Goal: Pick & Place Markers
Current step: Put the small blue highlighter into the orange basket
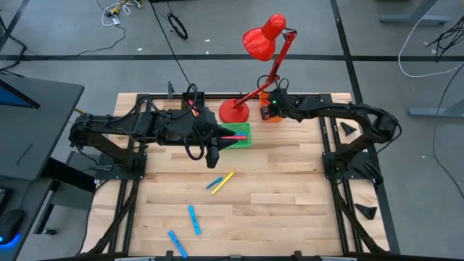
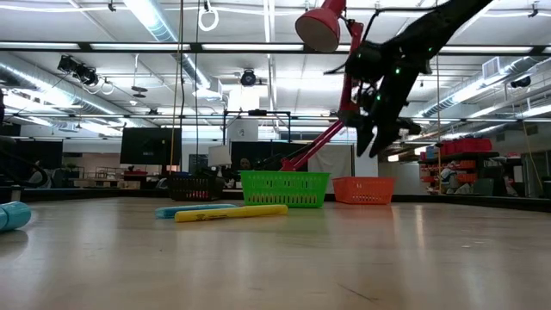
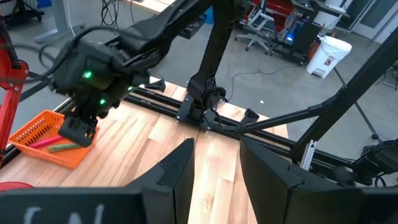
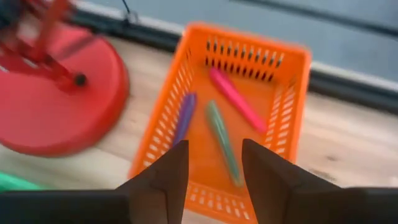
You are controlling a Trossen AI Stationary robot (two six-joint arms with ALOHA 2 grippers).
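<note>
My right arm covers most of the orange bin (image 1: 272, 114) from above, so the markers in it don't show there. My left arm hides part of the green bin (image 1: 243, 138); only a pink and a blue marker (image 1: 233, 137) end poke out. Black bin (image 2: 195, 186) contents are unreadable in the low view. A blue marker (image 1: 177, 245) runs near the bottom edge from above, and another blue marker (image 2: 12, 215) is cut by the left edge in the low view. The red lamp base (image 4: 50, 99) is blurred and cropped in my right wrist view. My left fingers (image 3: 177, 168) run off the frame.
</note>
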